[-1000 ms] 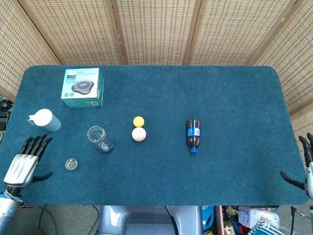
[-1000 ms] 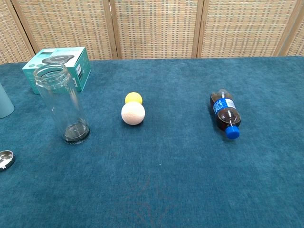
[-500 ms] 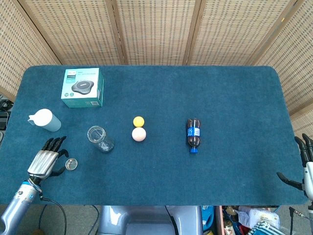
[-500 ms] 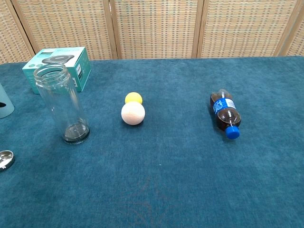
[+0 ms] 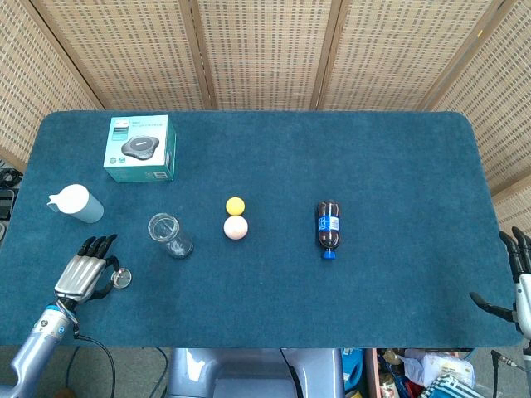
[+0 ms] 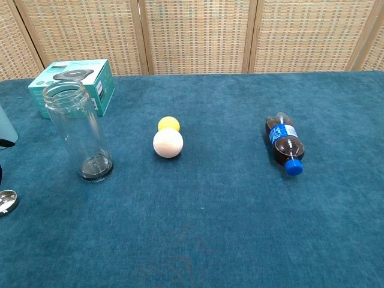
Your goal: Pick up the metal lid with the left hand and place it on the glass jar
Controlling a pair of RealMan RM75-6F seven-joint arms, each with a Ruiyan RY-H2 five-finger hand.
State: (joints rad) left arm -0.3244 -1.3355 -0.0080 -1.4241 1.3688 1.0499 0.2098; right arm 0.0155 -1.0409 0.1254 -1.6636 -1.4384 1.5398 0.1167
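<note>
The small round metal lid (image 5: pixel 123 279) lies flat on the blue cloth near the table's front left; the chest view shows the lid (image 6: pixel 6 201) at its left edge. My left hand (image 5: pixel 85 273) hovers just left of the lid, thumb and index finger curved in around the lid's left edge, the other fingers pointing away from me, its thumb side next to the lid, holding nothing. The empty glass jar (image 5: pixel 169 235) stands upright, mouth open, up and right of the lid; the jar (image 6: pixel 80 131) looks tall in the chest view. My right hand (image 5: pixel 516 279) stays open at the table's front right edge.
A teal box (image 5: pixel 140 148) sits at the back left, a white cup (image 5: pixel 76 203) beyond my left hand. A yellow ball (image 5: pixel 236 206) and a white ball (image 5: pixel 236 228) touch mid-table. A cola bottle (image 5: pixel 328 227) lies on its side right of them.
My left hand has come down close to the table, right beside the lid. The lid, jar and right hand have stayed put.
</note>
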